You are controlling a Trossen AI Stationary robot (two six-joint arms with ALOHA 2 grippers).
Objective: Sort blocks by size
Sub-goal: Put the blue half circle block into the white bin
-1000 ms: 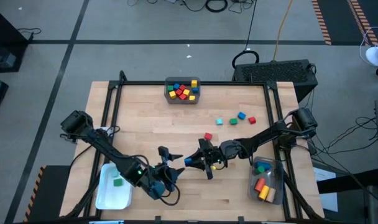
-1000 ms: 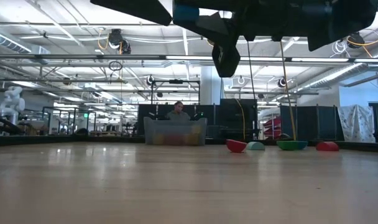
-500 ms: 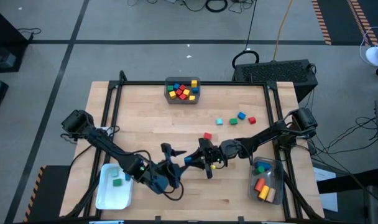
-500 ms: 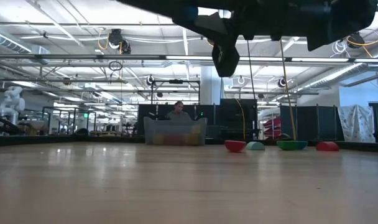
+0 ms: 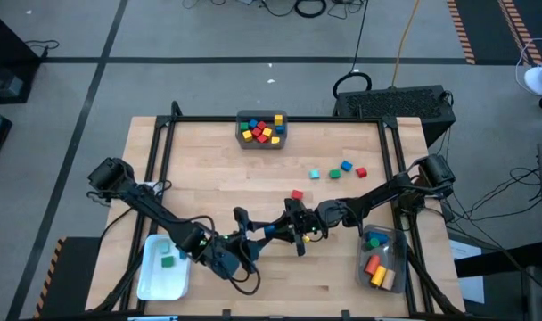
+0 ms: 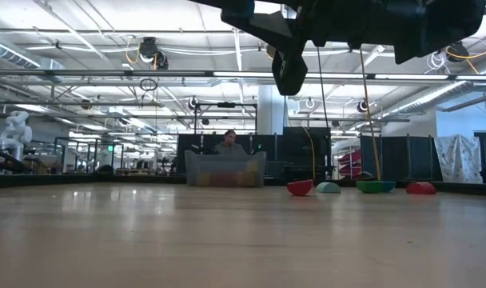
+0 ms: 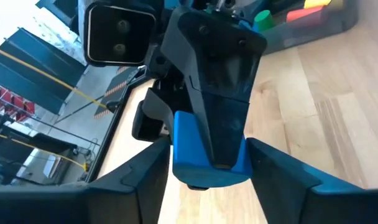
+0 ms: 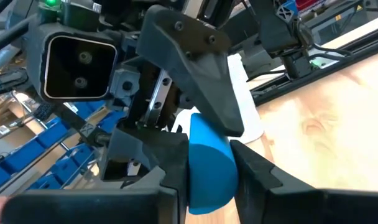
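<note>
My right gripper point(image 5: 275, 230) is shut on a blue block point(image 5: 269, 230) in the air over the table's near middle. My left gripper point(image 5: 257, 234) is open and faces it from the left. In the left wrist view its two fingers point(image 7: 153, 177) stand on either side of the blue block point(image 7: 207, 155). Loose blocks lie on the table toward the far right: red point(image 5: 297, 194), cyan point(image 5: 314, 174), green point(image 5: 334, 175), blue point(image 5: 346, 166) and red point(image 5: 361, 172). My right gripper pinches the blue block by two opposite sides point(image 8: 196, 155) between its two fingers point(image 8: 254, 171). The fingers come level from the table's right. The block is lifted clear of the table. My left gripper's fingers lie close beside the block; I cannot tell whether they touch it.
A grey bin point(image 5: 262, 118) with several blocks stands at the far edge. A white tray point(image 5: 151, 276) with a green block point(image 5: 168, 260) is at the near left. A clear bin point(image 5: 391, 267) with orange, yellow, blue and green pieces is at the near right.
My left gripper has gone toward the table's right edge, up to the blue block held by my right gripper, and its fingers now stand on either side of it. The right gripper and the block have kept still.
</note>
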